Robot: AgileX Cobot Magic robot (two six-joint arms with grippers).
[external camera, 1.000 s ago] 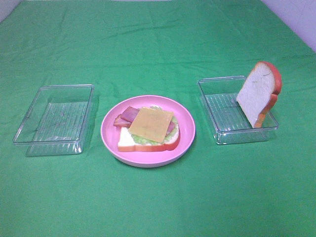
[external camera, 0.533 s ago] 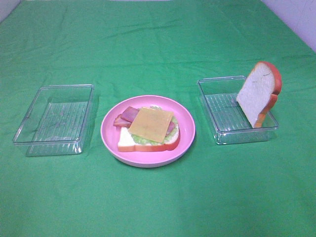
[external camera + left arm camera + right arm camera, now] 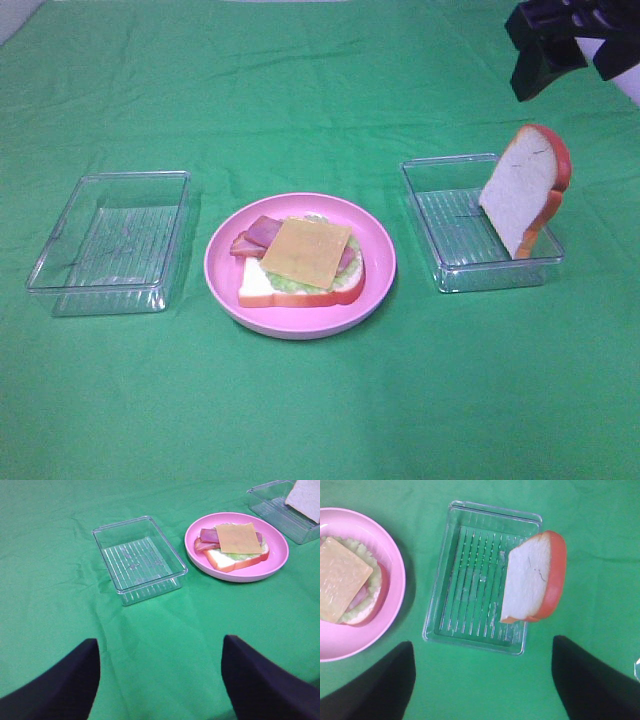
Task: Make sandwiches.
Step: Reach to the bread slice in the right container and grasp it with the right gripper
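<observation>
Two grippers, both with jaws spread, gripping nothing. Left gripper (image 3: 160,680) low over green cloth (image 3: 320,420), near side. Pink plate (image 3: 375,290) in middle holds bread slice (image 3: 262,288), lettuce (image 3: 290,284), bacon (image 3: 255,234), cheese square (image 3: 306,251) on top. Left clear tray (image 3: 50,275) bare. Right clear tray (image 3: 450,275): second bread slice (image 3: 520,195) leans upright on far rim. Right gripper (image 3: 560,45) farther back, above it.

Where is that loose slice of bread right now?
In the exterior high view the bread slice stands tilted on the right, leaning on the far-right wall of the clear tray, right of the pink plate.
</observation>
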